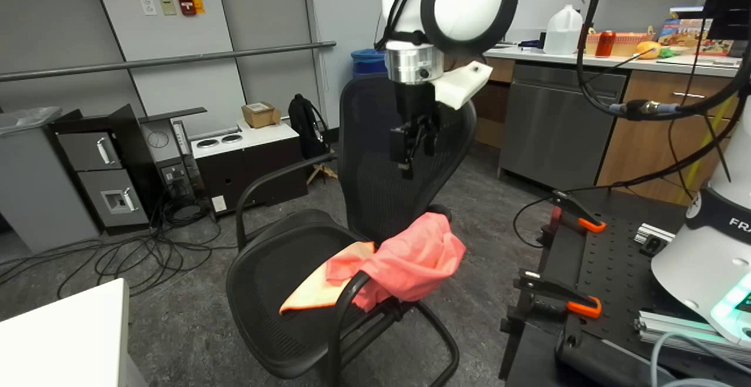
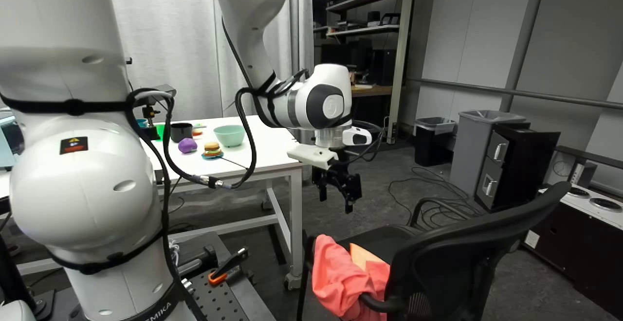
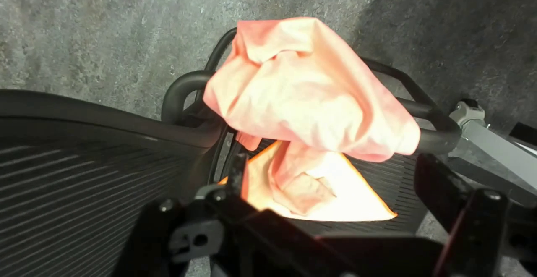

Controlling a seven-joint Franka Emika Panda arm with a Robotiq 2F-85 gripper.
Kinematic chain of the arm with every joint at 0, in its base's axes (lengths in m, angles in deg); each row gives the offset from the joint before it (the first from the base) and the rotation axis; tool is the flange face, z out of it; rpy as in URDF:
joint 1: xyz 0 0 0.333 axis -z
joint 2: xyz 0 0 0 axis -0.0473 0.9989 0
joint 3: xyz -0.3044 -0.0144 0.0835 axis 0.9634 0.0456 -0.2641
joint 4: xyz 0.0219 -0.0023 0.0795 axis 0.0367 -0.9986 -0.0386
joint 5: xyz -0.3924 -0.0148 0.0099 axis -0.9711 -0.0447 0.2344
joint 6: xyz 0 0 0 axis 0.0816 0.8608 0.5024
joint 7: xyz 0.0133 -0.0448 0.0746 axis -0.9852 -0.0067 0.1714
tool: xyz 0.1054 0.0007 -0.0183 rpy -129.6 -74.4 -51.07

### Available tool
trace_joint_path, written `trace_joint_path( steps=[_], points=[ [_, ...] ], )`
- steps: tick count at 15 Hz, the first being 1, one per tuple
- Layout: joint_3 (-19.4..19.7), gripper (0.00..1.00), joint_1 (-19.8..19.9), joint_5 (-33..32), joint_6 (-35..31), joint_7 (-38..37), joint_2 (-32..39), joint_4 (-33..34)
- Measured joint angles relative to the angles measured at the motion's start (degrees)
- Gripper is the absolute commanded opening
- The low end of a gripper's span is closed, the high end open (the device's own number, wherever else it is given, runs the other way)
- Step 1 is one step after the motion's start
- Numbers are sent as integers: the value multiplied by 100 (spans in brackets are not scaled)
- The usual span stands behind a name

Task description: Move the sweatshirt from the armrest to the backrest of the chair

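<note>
The coral-pink sweatshirt (image 1: 413, 252) lies bunched over one black loop armrest (image 1: 347, 302) of the chair (image 1: 270, 316). It also shows in an exterior view (image 2: 336, 275) and in the wrist view (image 3: 306, 96), with one end hanging onto the seat. The backrest (image 1: 372, 193) stands bare beside it and shows at the lower left of the wrist view (image 3: 71, 193). My gripper (image 1: 413, 155) is empty and hangs above the chair, apart from the sweatshirt. In the wrist view its fingers (image 3: 337, 172) are spread wide. Part of the armrest is hidden under the sweatshirt.
A flat orange-tan piece (image 3: 361, 193) lies on the seat under the sweatshirt's end. The far armrest (image 1: 276, 170) curves up opposite. A white table (image 2: 272, 143) with toys and bowls and the black robot mount (image 1: 610, 258) stand near the chair.
</note>
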Motion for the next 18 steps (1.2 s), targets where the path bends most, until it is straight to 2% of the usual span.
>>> trace_joint_path(
  steps=[3, 8, 18],
  points=[
    [127, 100, -7, -180, -310, -6, 748, 336],
    [433, 100, -142, -249, -365, -2, 1627, 936],
    [487, 100, -235, -137, -433, 1, 1894, 1002]
  ],
)
